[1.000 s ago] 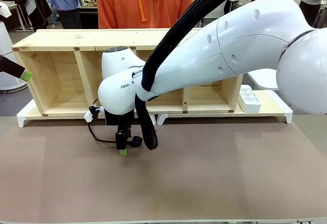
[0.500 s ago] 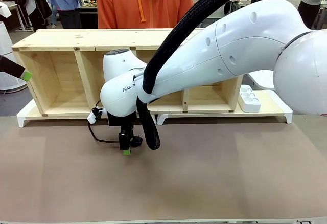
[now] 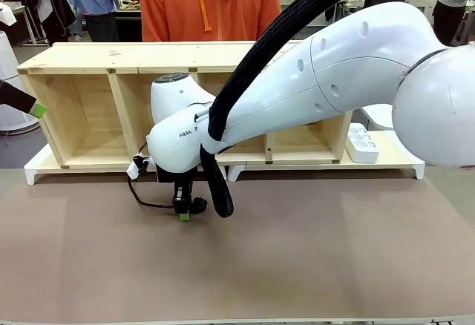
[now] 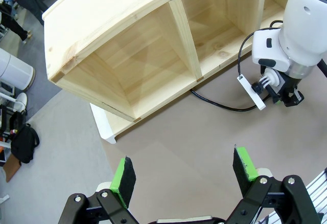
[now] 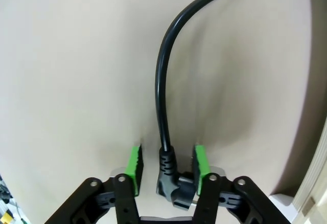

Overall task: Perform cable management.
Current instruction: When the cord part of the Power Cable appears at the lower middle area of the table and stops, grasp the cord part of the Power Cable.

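Down at the right wrist view's lower centre, the right pincer (image 5: 166,165) straddles the plug (image 5: 174,189) of the cable (image 5: 159,81), one pad clear of it; the left pincer (image 4: 184,175) gapes wide.

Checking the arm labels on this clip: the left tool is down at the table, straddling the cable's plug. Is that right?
No. It is the right tool that is down at the table, straddling the cable's plug, as the right wrist view shows. The left tool hangs open, apart.
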Action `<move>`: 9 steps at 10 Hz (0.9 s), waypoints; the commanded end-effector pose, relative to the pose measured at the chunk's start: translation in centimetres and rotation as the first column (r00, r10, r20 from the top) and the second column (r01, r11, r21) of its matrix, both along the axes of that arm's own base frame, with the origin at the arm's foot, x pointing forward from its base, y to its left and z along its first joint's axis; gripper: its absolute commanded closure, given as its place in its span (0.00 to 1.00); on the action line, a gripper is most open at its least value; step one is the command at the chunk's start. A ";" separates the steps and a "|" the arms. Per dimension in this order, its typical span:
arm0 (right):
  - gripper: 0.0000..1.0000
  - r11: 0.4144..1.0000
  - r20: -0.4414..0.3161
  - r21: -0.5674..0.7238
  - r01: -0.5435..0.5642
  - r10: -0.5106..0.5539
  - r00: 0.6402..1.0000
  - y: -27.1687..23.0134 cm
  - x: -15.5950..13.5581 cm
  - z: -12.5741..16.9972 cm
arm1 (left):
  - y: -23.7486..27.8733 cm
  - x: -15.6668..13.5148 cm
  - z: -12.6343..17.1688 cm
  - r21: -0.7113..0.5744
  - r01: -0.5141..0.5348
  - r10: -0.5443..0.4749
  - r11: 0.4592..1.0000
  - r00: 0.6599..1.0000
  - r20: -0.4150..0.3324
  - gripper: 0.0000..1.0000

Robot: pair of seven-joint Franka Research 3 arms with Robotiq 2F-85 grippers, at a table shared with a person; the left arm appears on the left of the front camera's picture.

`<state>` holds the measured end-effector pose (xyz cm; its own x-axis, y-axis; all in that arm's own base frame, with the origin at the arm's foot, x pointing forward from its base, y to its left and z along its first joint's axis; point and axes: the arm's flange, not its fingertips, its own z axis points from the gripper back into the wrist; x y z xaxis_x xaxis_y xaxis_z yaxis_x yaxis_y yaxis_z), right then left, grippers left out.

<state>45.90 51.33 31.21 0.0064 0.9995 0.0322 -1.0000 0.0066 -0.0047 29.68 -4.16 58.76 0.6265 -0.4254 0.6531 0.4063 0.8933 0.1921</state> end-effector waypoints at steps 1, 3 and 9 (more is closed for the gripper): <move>0.69 1.000 0.019 0.026 -0.008 0.008 1.000 0.4 0.4 -0.2 | 0.1 0.1 0.0 -0.001 -0.002 0.002 1.000 1.000 0.001 0.00; 0.88 1.000 0.018 0.027 -0.003 0.002 1.000 0.5 0.5 -0.2 | 0.1 0.1 0.0 -0.001 -0.002 0.002 1.000 1.000 0.001 0.00; 1.00 1.000 0.007 0.015 -0.013 0.013 1.000 0.7 0.7 0.1 | 0.1 0.1 0.0 -0.001 -0.002 0.002 1.000 1.000 0.001 0.00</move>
<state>46.34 51.65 31.30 0.0098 0.9986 0.0519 -0.9999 0.0104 -0.0129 29.68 -4.16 58.76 0.6265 -0.4254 0.6531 0.4063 0.8933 0.1921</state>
